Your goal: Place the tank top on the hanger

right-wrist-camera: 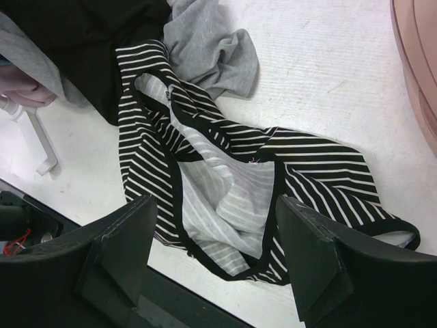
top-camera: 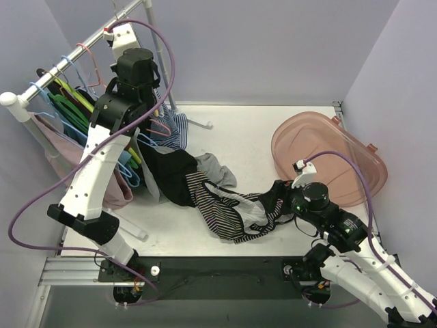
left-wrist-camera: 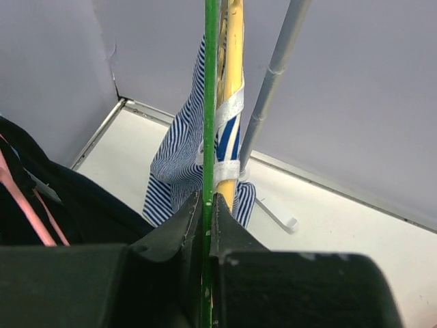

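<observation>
Tank top (top-camera: 232, 212) lies crumpled by the tabletop's (top-camera: 252, 137) front edge, touching black cloth (top-camera: 171, 174). Right gripper (right-wrist-camera: 215, 229) hangs over it, fingers spread. Left gripper (left-wrist-camera: 207, 205) pinches the hanger (left-wrist-camera: 209, 102) beside a yellow hanger (left-wrist-camera: 233, 68).

Left tool (left-wrist-camera: 207, 213) raised high, pinched tight (jaws nearly touching), right tool (right-wrist-camera: 215, 219) low, spread wide.

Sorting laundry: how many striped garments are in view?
2: the black-and-white tank top crumpled on the table, and a blue-and-white garment hanging at the rack. More may be hidden on the rack.
</observation>
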Robot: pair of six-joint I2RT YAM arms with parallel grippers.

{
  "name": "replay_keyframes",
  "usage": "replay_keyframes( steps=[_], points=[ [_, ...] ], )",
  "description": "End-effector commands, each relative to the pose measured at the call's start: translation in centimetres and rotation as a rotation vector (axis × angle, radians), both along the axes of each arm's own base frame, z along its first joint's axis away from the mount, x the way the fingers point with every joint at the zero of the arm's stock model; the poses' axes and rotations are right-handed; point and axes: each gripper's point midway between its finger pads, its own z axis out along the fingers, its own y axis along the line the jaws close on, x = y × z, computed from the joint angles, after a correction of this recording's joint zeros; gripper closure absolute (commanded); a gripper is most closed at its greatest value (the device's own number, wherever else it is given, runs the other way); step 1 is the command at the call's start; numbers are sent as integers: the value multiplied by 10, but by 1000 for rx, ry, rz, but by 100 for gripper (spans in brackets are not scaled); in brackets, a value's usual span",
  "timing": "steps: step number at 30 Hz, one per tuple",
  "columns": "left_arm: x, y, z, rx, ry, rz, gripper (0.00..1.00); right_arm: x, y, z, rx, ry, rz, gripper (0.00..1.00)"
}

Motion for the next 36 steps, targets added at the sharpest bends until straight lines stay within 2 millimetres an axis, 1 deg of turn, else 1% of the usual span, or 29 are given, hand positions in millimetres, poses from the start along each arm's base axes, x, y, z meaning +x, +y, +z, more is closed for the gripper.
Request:
replay_keyframes(
  steps=[1,2,3,5,6,7,8,10,11,13,16,17,19,20,22,25,27,28,30,31,33,34,35,36],
  points=[
    [-28,18,47,-69,-152,56,100,2,-4,1,2,-11,-24,29],
    [-36,19,51,-82,-166,51,100,1,-5,0,1,-10,-24,29],
    [-36,18,45,-85,-158,49,100,1,-5,0,-1,-11,-23,29],
    [-46,19,49,-101,-172,40,100,1,-5,1,-1,-11,-23,29],
    [-48,16,46,-109,-168,27,100,2,-5,1,0,-12,-24,29],
    [-51,15,46,-117,-169,19,100,1,-5,1,-1,-11,-24,29],
    [-58,17,48,-128,-172,8,100,2,-5,2,0,-12,-26,29],
    [-64,14,46,-156,-169,-19,100,2,-6,3,0,-15,-25,29],
    [-71,17,51,-174,-181,-30,100,2,-6,2,-2,-15,-24,29],
    [-78,14,47,-199,-171,-57,100,2,-6,3,-1,-16,-24,29],
    [-98,19,53,-246,-192,-81,100,2,-6,3,-3,-14,-26,29],
    [-101,19,47,-247,-179,-87,100,2,-5,2,-5,-13,-24,29],
    [-108,19,47,-273,-182,-102,100,3,-5,4,-3,-14,-26,29],
    [-115,22,47,-281,-185,-104,100,3,-5,4,-3,-16,-25,29],
    [-121,23,47,-308,-189,-116,100,3,-5,5,-4,-18,-24,29],
    [-138,26,53,-352,-208,-150,100,3,-5,6,-2,-18,-21,29],
    [-145,24,52,-377,-203,-173,100,2,-4,7,2,-17,-20,29],
    [-153,26,55,-391,-214,-184,100,2,-4,7,5,-19,-15,29],
    [-162,26,51,-408,-204,-208,100,2,-3,8,6,-22,-13,29],
    [-172,31,54,-419,-221,-215,100,2,-3,9,4,-21,-9,29],
    [-182,34,48,-422,-203,-228,100,2,-2,10,4,-24,-5,29],
    [-193,39,50,-430,-215,-233,100,1,-3,11,2,-28,1,29],
    [-199,42,45,-427,-199,-234,100,1,-2,12,2,-31,5,29],
    [-205,44,44,-429,-198,-240,100,1,-2,13,4,-33,7,29]
  ],
)
